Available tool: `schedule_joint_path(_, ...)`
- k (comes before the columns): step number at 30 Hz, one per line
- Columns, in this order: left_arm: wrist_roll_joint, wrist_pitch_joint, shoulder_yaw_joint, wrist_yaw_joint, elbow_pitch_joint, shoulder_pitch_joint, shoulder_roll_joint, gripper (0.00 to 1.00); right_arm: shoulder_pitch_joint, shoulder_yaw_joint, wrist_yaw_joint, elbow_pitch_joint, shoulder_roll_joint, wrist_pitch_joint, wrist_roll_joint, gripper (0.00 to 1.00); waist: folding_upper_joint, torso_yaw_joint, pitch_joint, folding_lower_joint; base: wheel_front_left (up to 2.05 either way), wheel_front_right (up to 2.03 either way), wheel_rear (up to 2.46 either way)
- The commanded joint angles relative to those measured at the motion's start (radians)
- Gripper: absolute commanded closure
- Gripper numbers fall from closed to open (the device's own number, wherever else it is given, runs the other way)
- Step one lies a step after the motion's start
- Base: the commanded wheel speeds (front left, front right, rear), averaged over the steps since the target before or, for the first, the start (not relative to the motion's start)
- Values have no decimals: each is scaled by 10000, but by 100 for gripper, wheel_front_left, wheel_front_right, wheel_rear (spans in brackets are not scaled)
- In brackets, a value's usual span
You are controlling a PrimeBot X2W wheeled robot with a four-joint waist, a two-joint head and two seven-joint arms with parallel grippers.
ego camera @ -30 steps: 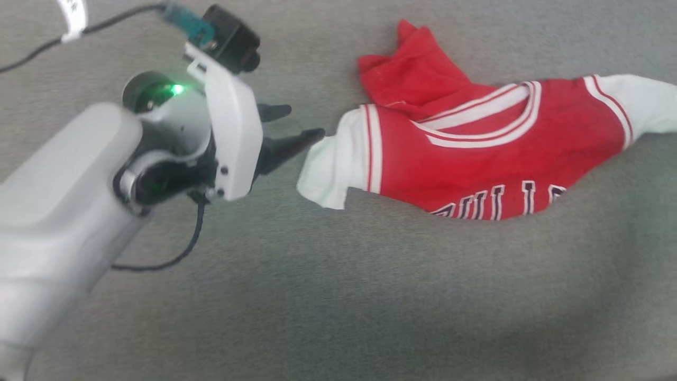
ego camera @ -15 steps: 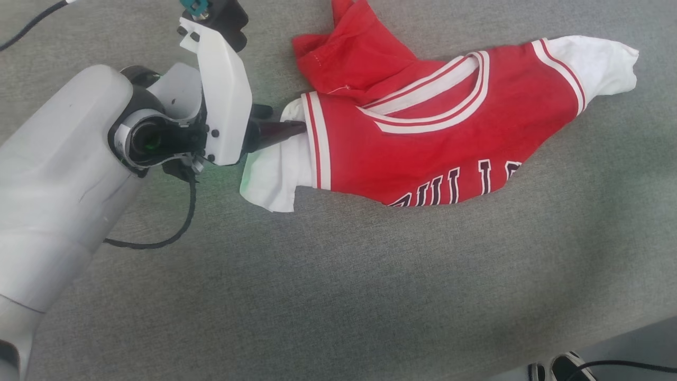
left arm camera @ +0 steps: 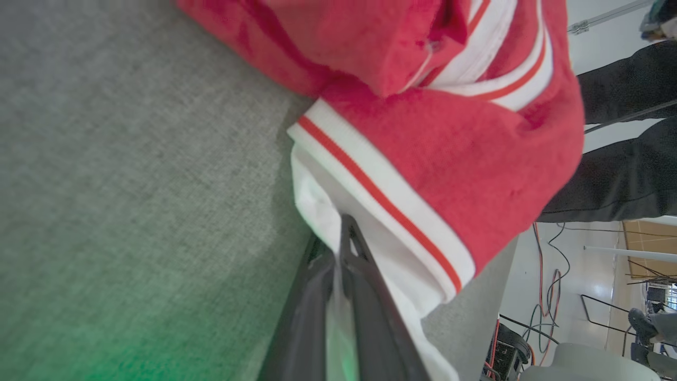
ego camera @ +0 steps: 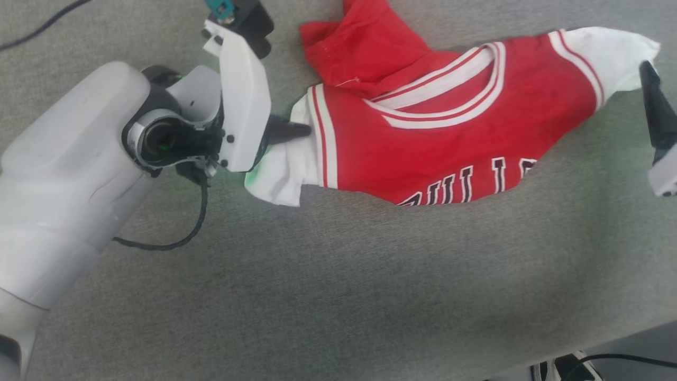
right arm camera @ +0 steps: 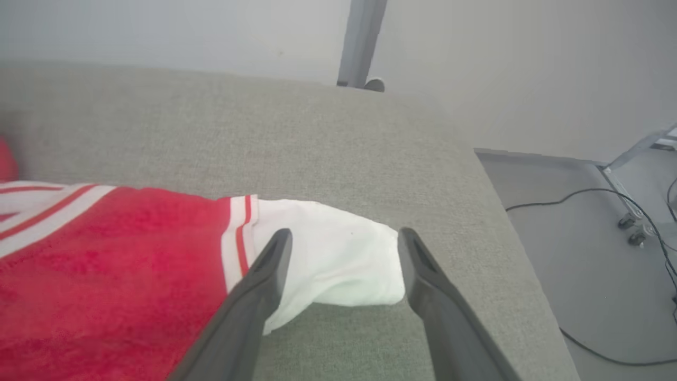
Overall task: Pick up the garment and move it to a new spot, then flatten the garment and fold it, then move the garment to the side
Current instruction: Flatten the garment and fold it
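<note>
My left gripper (left arm camera: 337,248) is pinched on the garment (ego camera: 449,137), with cloth from the white sleeve on my left caught between its 2 fingers. The garment lies crumpled on the grey table (ego camera: 338,275), lettering along its near edge. My right gripper (right arm camera: 344,234) is spread wide, 1 finger on each side of the other white sleeve. I cannot tell whether they touch it.
</note>
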Motion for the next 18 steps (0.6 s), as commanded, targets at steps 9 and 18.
schedule_joint_path(9, -37, -492, -571, 9, -503, -524, -181, 100, -2280, 3093, -1, 1015, -2869, 2883, 1843, 0, 0, 840, 805, 0, 0, 0, 0)
schedule_joint_path(18, -240, -883, -1017, 12, -824, -754, -181, 100, -3443, 4653, 2, 1857, -3345, 4359, 3536, 0, 0, 1289, 1200, 0, 0, 0, 0)
